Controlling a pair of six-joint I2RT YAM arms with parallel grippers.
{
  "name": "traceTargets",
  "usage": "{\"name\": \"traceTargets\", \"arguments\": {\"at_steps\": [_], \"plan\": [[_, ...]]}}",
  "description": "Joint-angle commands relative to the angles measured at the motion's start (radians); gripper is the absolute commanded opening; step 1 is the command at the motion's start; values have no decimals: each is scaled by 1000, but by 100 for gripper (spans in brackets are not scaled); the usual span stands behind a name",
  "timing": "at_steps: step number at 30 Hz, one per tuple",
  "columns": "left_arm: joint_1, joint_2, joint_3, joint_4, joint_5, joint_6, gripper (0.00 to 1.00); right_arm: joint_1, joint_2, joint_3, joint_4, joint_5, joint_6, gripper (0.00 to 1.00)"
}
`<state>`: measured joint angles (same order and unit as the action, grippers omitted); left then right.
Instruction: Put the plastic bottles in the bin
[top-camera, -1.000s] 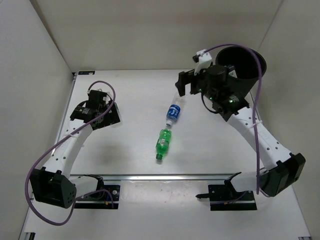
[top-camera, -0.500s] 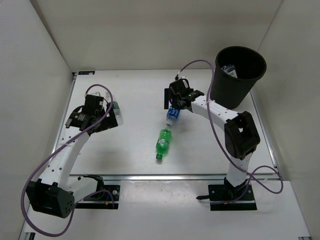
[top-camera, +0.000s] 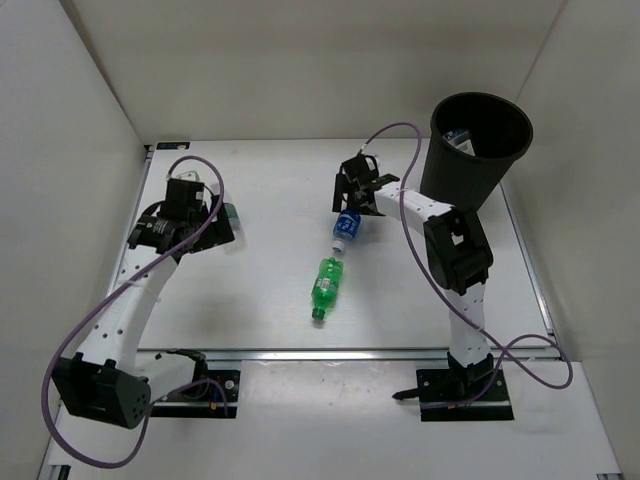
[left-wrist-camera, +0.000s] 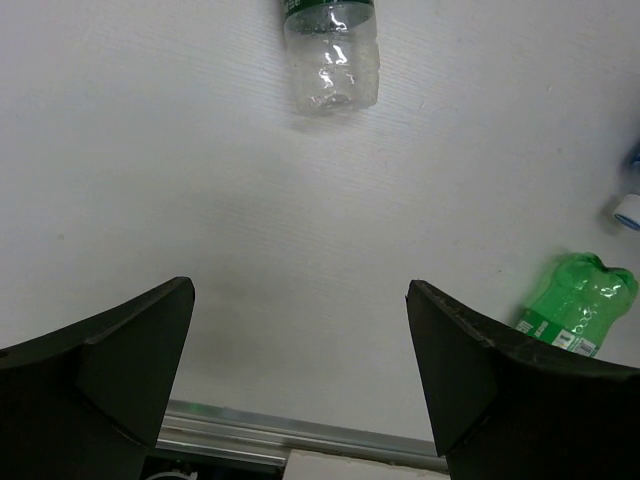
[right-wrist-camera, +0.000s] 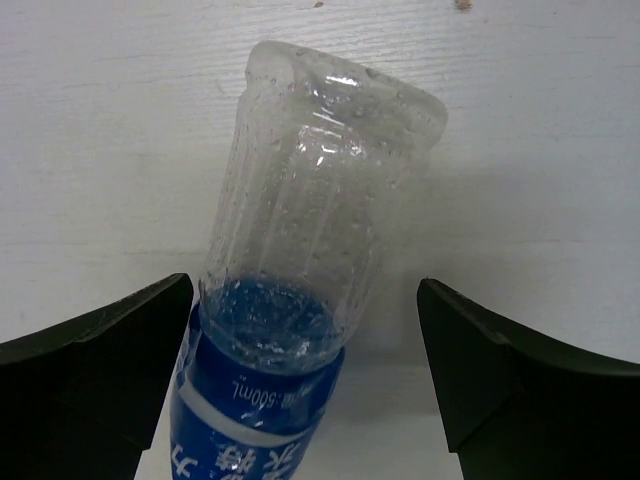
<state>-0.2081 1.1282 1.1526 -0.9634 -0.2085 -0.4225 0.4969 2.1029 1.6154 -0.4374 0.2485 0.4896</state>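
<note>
A clear bottle with a blue label (top-camera: 347, 226) lies mid-table. My right gripper (top-camera: 352, 190) is open, low over its clear base end. In the right wrist view the bottle (right-wrist-camera: 300, 300) lies between the spread fingers (right-wrist-camera: 95, 350), nearer the left one, untouched. A translucent green bottle (top-camera: 325, 283) lies just in front of it. A clear bottle with a dark green label (top-camera: 229, 212) lies beside my left gripper (top-camera: 200, 222), which is open and empty. In the left wrist view that bottle (left-wrist-camera: 330, 50) lies at the top edge, away from the fingers. The black bin (top-camera: 478, 145) stands at the back right.
Something pale, perhaps a bottle (top-camera: 456, 135), lies inside the bin. A metal rail (top-camera: 330, 355) runs along the table's near edge. White walls close in the left, back and right sides. The green bottle (left-wrist-camera: 575, 305) also shows at the right of the left wrist view.
My right arm has swung away from the bin and come down over the blue-label bottle. My left gripper has risen slightly.
</note>
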Motion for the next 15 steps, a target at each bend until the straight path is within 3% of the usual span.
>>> {"name": "traceTargets", "arguments": {"at_steps": [1,8,13,15], "plan": [[-10,62,61,55,14,16,99,-9,16,44,49,-8,13,91],[-30,172,133,144,73,27,99,-29,36,81,26,-43,-9,52],[-33,190,115,177,103,34,99,-29,-65,104,34,-64,-75,39],[-25,189,101,189,118,39,99,-52,-128,87,72,-150,-98,34]]}}
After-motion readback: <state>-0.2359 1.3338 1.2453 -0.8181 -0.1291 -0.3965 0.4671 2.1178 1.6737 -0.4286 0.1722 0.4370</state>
